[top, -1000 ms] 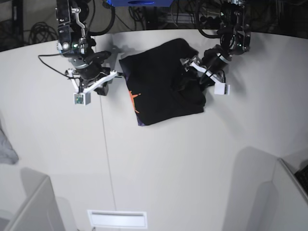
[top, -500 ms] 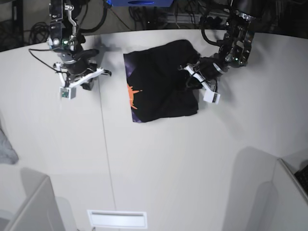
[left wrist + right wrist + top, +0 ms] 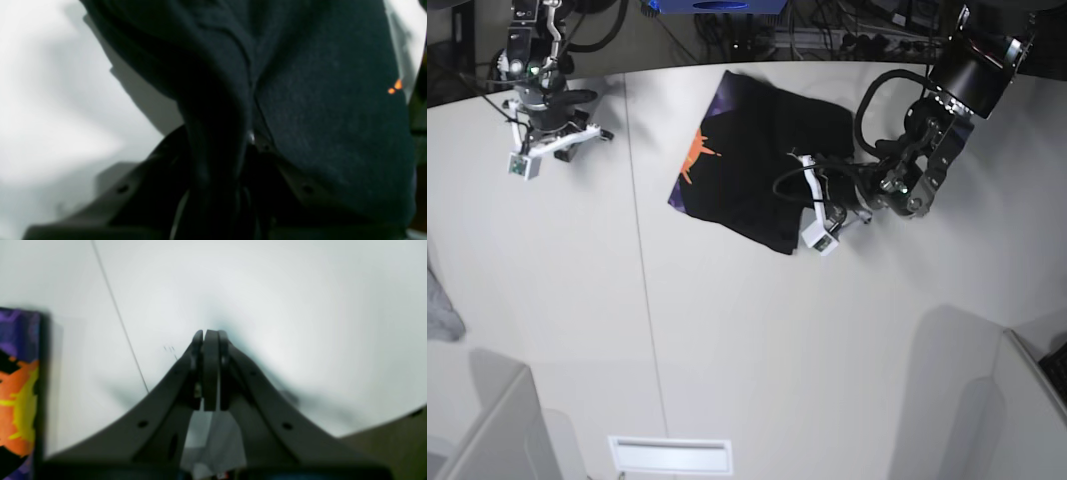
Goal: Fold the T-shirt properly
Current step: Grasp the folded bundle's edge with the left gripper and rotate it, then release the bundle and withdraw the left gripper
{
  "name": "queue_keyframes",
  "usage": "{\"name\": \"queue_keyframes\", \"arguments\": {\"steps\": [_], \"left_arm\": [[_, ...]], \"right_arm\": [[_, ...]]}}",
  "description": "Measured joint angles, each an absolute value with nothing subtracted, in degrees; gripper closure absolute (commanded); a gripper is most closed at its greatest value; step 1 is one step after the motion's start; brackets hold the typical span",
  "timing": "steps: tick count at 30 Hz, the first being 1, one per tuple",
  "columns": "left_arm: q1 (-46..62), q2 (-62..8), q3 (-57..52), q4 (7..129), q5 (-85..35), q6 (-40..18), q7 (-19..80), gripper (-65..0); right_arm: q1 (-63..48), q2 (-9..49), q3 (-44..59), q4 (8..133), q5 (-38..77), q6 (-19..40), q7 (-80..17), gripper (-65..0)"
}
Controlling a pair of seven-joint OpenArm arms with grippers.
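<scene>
Two tools: left tool pinching T-shirt edge; right tool closed, empty.

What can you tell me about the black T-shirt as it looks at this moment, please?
The T-shirt is black, soft fabric, folded into a rough four-sided bundle lying askew on the white table. An orange print shows near one edge, with purple beside it. The left gripper is shut on a bunched fold at the opposite side, dark cloth filling its wrist view. The right gripper is shut, clear of it.
</scene>
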State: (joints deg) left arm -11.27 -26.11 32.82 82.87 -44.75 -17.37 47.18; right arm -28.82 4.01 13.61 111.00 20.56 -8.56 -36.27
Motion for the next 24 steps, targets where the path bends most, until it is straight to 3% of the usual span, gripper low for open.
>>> {"name": "queue_keyframes", "arguments": {"steps": [4,10,21,24], "left_arm": [[-18.46,-26.06,41.76,82.85,-35.24,-16.93,47.46,0.0],[-24.75,-25.54,52.34,83.24,-24.43,-25.39,46.35,0.0],[-25.93,-16.40,54.19,83.00,-2.02,-39.16,47.51,0.0],[-25.67,-14.02,54.54,82.85,0.03,-39.35,47.64,0.0]], "right_arm": [[-29.54,1.61,16.32,110.98,20.56,-8.56,-36.58,0.0],[-30.22,-0.86,17.04,110.98,20.58,-8.51,-36.67,0.0],[-30.41,-5.21,17.04,110.98,20.56,-8.56,-36.23,0.0],[-30.37,-5.39,17.04,110.98,20.53,-8.56,-36.14,0.0]]}}
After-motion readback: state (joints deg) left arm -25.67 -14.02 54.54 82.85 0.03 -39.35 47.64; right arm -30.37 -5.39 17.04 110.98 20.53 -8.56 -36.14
